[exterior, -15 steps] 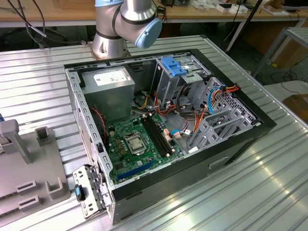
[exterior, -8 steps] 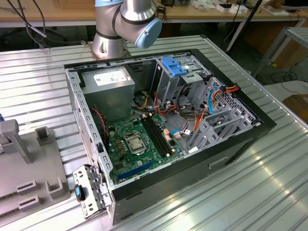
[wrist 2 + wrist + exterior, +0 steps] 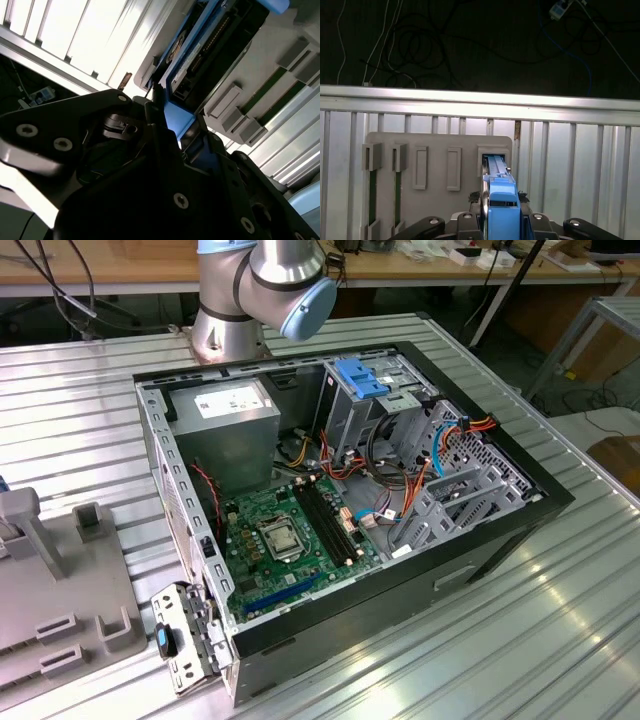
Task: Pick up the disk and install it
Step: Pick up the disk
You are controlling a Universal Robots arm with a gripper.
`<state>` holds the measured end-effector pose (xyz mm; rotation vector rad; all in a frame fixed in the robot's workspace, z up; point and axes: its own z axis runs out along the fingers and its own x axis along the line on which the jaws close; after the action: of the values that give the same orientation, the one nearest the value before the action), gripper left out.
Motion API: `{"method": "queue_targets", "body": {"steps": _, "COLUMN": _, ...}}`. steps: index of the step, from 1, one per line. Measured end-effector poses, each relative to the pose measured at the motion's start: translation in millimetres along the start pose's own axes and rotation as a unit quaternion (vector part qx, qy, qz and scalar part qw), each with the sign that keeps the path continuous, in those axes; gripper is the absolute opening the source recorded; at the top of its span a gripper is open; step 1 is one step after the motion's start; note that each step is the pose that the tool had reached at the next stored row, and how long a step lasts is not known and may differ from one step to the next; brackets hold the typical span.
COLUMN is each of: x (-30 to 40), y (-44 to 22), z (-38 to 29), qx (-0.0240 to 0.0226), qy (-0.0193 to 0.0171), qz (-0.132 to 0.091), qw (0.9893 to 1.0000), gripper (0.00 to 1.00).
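Observation:
In the first wrist view the disk (image 3: 501,212), dark with bright blue rails, stands on edge in a slot of a grey holder block (image 3: 435,145). My gripper (image 3: 501,197) straddles its near end, one dark finger pressed against each blue side. In the second wrist view the disk (image 3: 215,45) runs away from the gripper (image 3: 170,120) into the same grey block (image 3: 280,35), and a thin finger (image 3: 156,107) lies along its blue rail. The disk is still seated in the slot. In the exterior view the holder block (image 3: 60,590) lies at the left.
An open computer case (image 3: 500,540) lies on the ribbed metal table, holding a green motherboard (image 3: 290,540), a grey power supply (image 3: 225,415) and a drive cage with light-blue latches (image 3: 365,380). The arm's base (image 3: 260,290) stands behind it. The table edge (image 3: 480,100) runs just beyond the holder block.

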<state>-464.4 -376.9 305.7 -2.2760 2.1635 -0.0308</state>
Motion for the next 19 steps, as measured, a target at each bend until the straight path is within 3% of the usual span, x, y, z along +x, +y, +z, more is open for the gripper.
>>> {"method": "queue_targets", "body": {"steps": 19, "x": 0.0, "y": 0.0, "z": 0.2, "qx": -0.0001, "qy": 0.0002, "qz": 0.013, "qw": 0.9999, "gripper": 0.37}}
